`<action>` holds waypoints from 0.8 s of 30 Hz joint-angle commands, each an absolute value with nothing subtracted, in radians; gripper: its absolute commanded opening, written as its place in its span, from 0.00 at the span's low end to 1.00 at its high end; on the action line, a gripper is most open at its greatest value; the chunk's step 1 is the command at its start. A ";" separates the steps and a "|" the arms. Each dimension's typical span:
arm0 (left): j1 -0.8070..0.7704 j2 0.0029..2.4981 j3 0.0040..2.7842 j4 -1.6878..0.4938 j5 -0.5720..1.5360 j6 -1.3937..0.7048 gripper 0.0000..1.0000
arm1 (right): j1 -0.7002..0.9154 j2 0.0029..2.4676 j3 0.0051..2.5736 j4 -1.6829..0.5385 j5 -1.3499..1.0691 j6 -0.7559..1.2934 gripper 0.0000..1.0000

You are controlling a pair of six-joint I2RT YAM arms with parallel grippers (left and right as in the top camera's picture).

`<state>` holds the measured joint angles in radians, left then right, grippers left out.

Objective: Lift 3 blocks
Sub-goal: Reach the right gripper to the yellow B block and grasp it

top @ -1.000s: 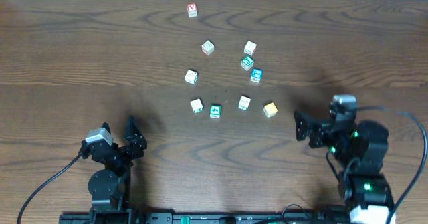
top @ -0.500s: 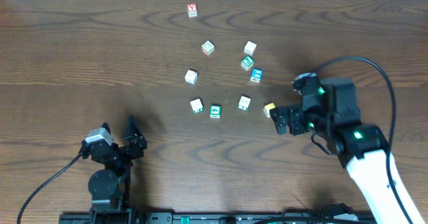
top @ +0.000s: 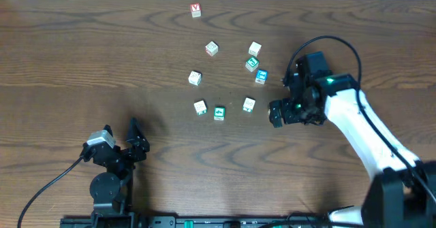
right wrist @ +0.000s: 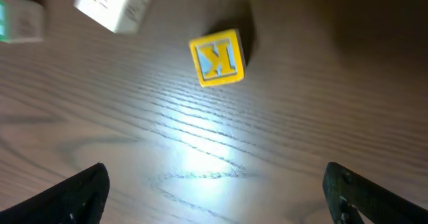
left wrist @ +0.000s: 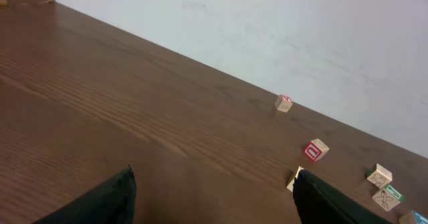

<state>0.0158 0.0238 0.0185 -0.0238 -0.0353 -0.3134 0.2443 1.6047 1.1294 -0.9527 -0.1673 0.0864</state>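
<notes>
Both your left claw (left wrist: 214, 177) and right claw (right wrist: 215, 174) gape wide, empty; dark wood-grain bench (top: 82, 51) carries the yellow block (right wrist: 217, 57); white wall (left wrist: 267, 30) behind.

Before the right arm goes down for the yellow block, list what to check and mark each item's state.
1. Right gripper open: ok, its fingers stand wide apart.
2. Yellow block centred between the fingers: ok in the right wrist view, though it lies ahead of the tips.
3. Room around it: ok, the pale block lies apart from it.
4. Height above the table: cannot tell.
5. Left gripper out of the way: ok, open and far from the yellow block.
</notes>
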 commanded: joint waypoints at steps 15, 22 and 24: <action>0.012 0.023 0.004 -0.070 -0.052 -0.301 0.75 | 0.264 1.781 1.130 -0.730 -0.221 -0.148 0.91; 0.012 0.023 0.004 -0.070 -0.052 -0.301 0.76 | 0.264 1.813 1.130 -0.706 -0.222 -0.166 0.82; 0.012 0.023 0.004 -0.070 -0.052 -0.301 0.75 | 0.264 1.822 1.130 -0.706 -0.218 -0.171 0.74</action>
<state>0.0158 0.0238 0.0185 -0.0238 -0.0353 -0.3138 0.2565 1.7992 1.1271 -0.7086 -0.2123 -0.1436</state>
